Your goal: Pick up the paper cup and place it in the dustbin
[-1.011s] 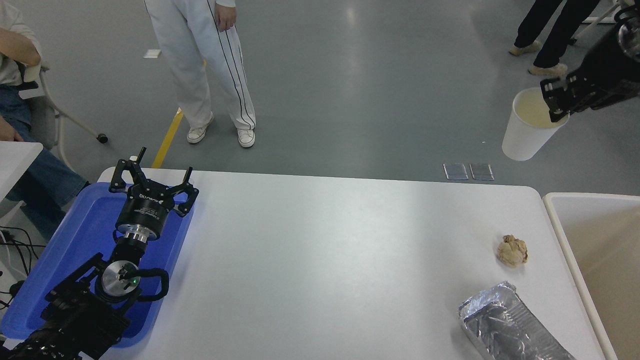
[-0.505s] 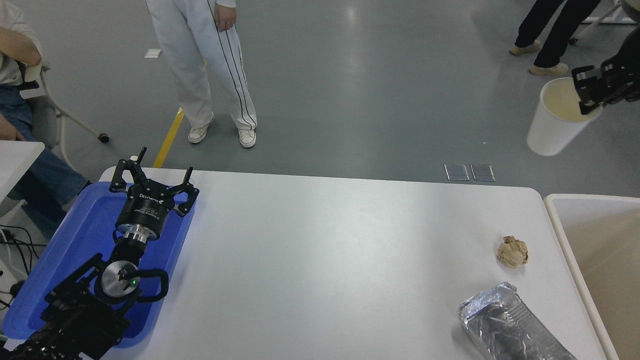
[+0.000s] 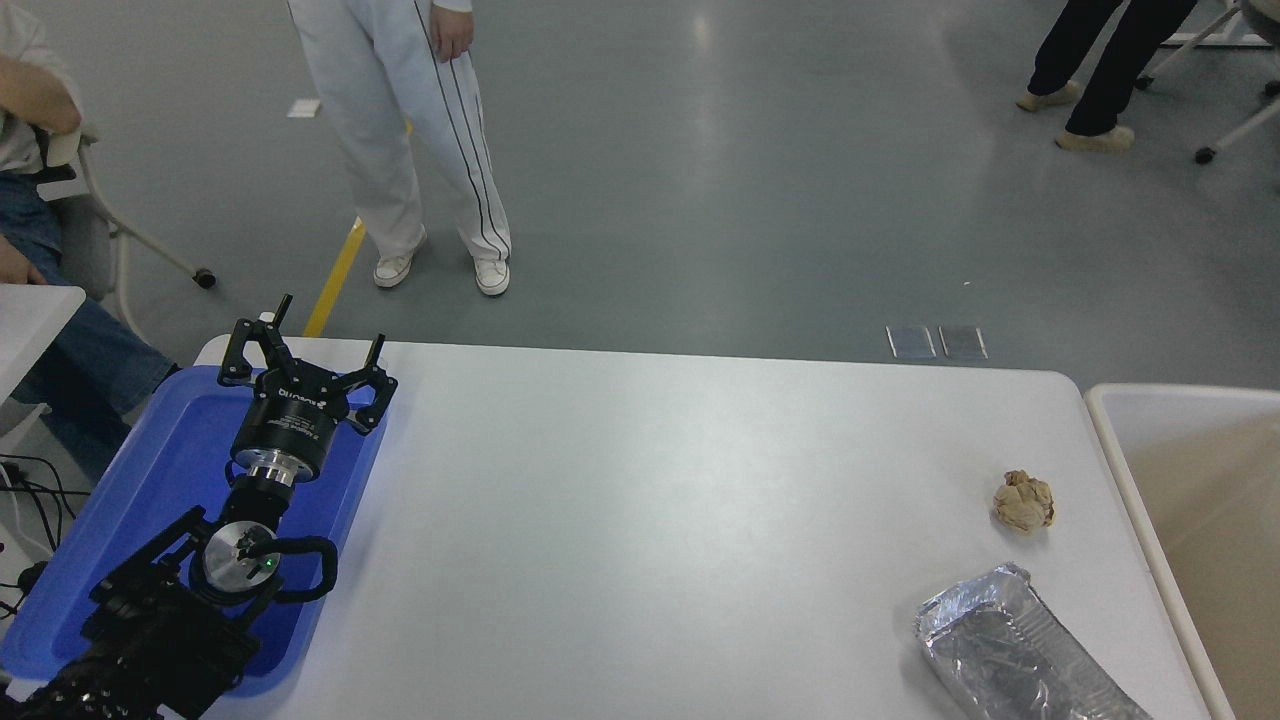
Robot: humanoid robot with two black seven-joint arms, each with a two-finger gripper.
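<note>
Currently only the left hand (image 3: 300, 352) is in view, parked at the lower left above the blue plastic tray (image 3: 160, 470), its black fingers (image 3: 236, 350) spread wide apart and grasping nothing. The tray lies at the left end of the white desk (image 3: 640, 520), partly overhanging its edge. The right arm and its hand lie outside the picture, so whether that hand is clenched or released cannot be told. The paper cup is nowhere to be seen either, on the desk or above it, and where it is cannot be told from this view. The dustbin (image 3: 1110, 440) stands just beside the right end of the desk, its thick off-white rim running along the desk's edge and its beige-tan inside showing at the right border of the picture; only part of the inside is visible. Near that end of the desk lies a crumpled tan paper ball (image 3: 1024, 501), and closer to the camera a silver foil tray (image 3: 1010, 650) lies apart from it, cut off by the bottom edge. Beyond the desk a person in white trousers (image 3: 420, 130) stands on the grey floor, another person in dark trousers (image 3: 1100, 60) stands at the upper right, and a seated person (image 3: 30, 110) shows at the far left.
</note>
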